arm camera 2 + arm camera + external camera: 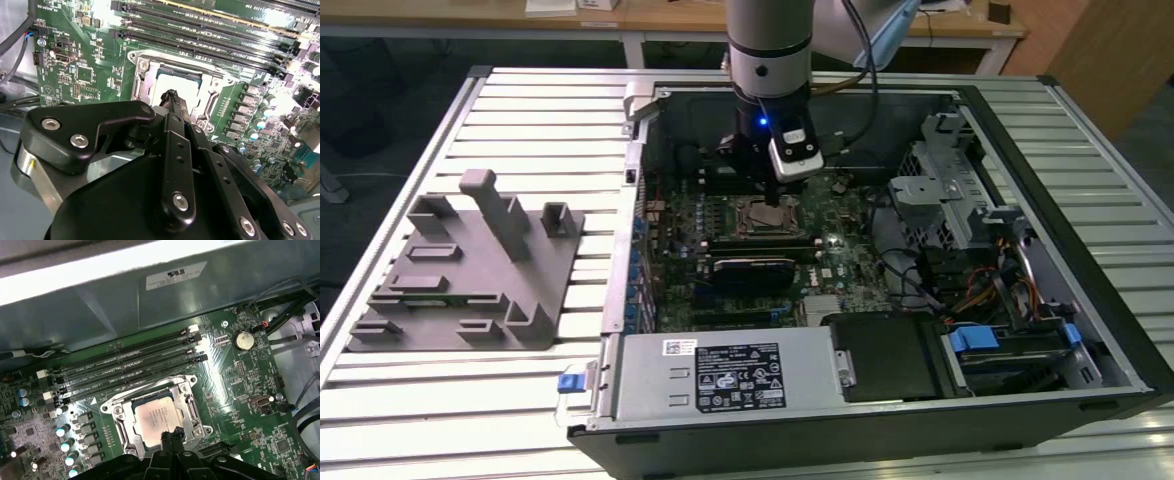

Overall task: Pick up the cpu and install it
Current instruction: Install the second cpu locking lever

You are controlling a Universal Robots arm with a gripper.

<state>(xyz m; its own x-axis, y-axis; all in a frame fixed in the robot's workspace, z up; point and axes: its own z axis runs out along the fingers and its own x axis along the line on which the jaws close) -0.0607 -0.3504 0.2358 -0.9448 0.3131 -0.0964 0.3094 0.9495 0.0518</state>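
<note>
In the exterior view, your tool (777, 203) hangs inside the open computer case (1067, 330), just above the motherboard socket (767, 216). In both wrist views, the cpu (156, 419) (176, 81) lies seated in that socket, tool fingertips together above it, holding nothing.

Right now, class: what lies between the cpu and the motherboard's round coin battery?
In the first wrist view, the socket's metal frame borders the cpu; beyond it, green motherboard with small components reaches the coin battery.
</note>
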